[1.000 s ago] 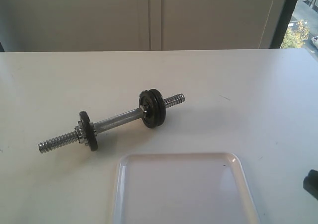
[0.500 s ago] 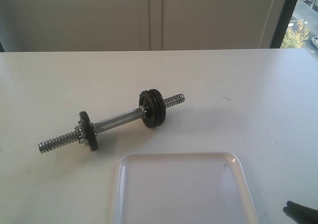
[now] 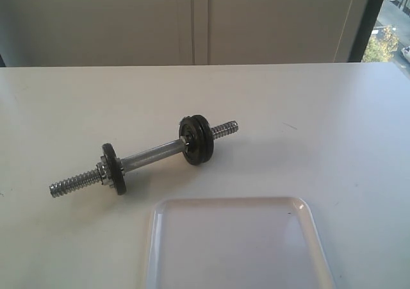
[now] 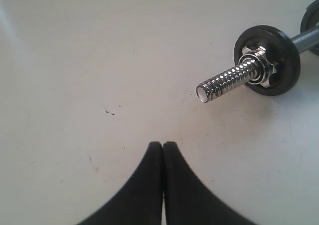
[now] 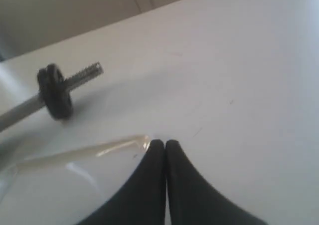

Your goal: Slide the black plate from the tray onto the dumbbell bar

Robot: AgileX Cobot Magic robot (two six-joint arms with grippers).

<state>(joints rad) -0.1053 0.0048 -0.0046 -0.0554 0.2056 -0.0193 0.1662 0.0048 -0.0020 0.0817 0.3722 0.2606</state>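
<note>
A broad white table (image 3: 333, 116) is being lit softly by daylight coming through a window (image 3: 392, 26) at the far right, where sunlit foliage (image 3: 384, 45) is being shown beyond a dark slanting frame (image 3: 366, 20). The table's far edge is being backed by a pale wall (image 3: 96, 20), divided by vertical seams (image 3: 193, 20).

Chrome dumbbell bar (image 3: 150, 156) lies slanted on the desk, threaded ends sticking out both sides. The black plate (image 3: 202, 135) is already on it near the right end, upright, snug against 1 matching disc. Glossy white tray (image 3: 230, 200) sits nearby, closer to the camera.
</note>
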